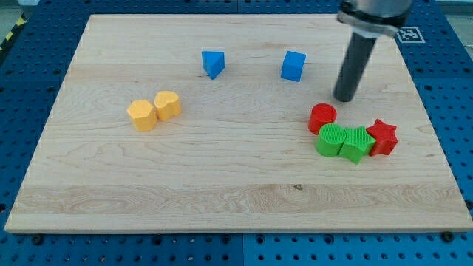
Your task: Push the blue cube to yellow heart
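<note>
Nearest the view's bottom, the pale wooden board (222, 199) shows bare grain. Above that, at the lower right of the frame, a tight cluster sits: a green cylinder (330, 140) touching a green block (356, 143) whose shape is hard to make out, which in turn touches a red star (383, 137) at the cluster's right end. A red cylinder (321, 117) sits just above the green cylinder, against it.

At the left of the frame, around mid-height, two yellow blocks stand side by side and touching: a yellow hexagonal block (141, 114) on the left and the yellow heart (168, 105) just to its upper right.

My tip (344, 97) rests on the board in the right part of the frame, just above and slightly right of the red cylinder, with a small gap between them. There is no gripper to spread or close, only the straight dark rod (355, 63) rising to the frame's top edge.

Farther up, the blue cube (293, 66) lies in the upper middle-right, near my tip, up and to the left of it, apart and not touching. It is well apart from the yellow heart, which lies far to its lower left. A blue wedge-like block (213, 63) sits in the upper middle, between the cube and the yellow pair.
</note>
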`<action>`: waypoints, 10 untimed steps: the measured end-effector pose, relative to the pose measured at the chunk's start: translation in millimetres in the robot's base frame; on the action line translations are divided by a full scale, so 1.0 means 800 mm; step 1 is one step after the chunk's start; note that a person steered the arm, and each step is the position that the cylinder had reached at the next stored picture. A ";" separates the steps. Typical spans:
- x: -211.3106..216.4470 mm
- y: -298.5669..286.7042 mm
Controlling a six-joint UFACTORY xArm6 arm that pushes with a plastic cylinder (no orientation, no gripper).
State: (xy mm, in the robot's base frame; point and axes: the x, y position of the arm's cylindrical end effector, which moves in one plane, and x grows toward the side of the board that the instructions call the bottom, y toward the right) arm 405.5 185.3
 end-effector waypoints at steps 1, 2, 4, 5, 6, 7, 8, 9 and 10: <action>-0.040 0.023; -0.076 0.021; -0.086 -0.052; -0.098 -0.095; -0.103 -0.117; -0.102 -0.117; -0.091 -0.128; -0.073 -0.151; -0.064 -0.177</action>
State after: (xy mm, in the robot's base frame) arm 354.7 43.4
